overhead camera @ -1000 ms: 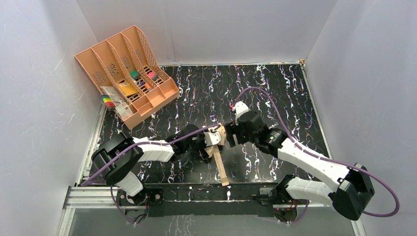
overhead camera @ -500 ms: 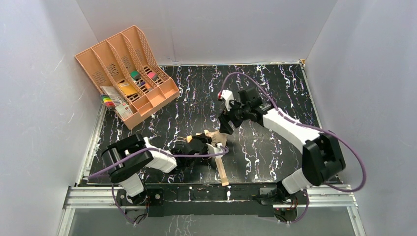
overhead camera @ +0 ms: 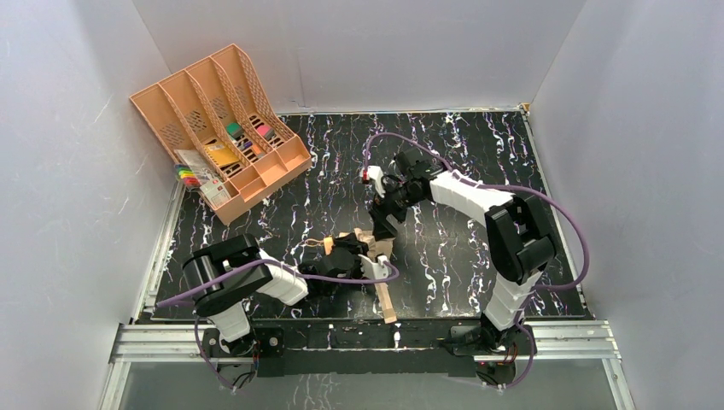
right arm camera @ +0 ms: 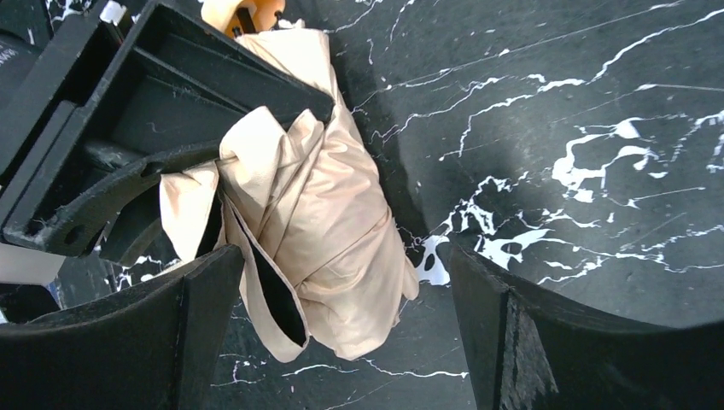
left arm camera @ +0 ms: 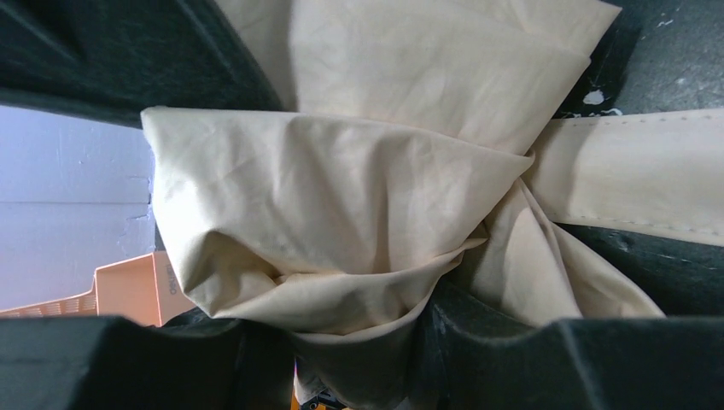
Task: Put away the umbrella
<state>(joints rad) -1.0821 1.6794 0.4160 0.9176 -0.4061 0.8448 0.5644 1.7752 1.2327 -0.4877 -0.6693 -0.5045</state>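
Soft, light umbrella (right arm camera: 333,196) sits clamped in the left gripper (overhead camera: 354,254); below the right gripper (right arm camera: 346,265), jaws parted, its firm core seems the better hold

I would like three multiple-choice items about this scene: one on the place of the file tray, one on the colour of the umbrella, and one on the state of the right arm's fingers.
1. Where does the file tray stand on the table?
A. far left corner
B. far right corner
C. near edge, between the arms

2. What colour is the fabric of the umbrella?
A. dark blue
B. pale beige
C. green

3. How are the right fingers?
A. shut on the umbrella
B. shut on the tray
C. open, holding nothing

Key:
1 A, the top view shows it at the far left.
2 B, both wrist views show beige cloth.
3 C, the right wrist view shows them wide apart, gripping nothing.
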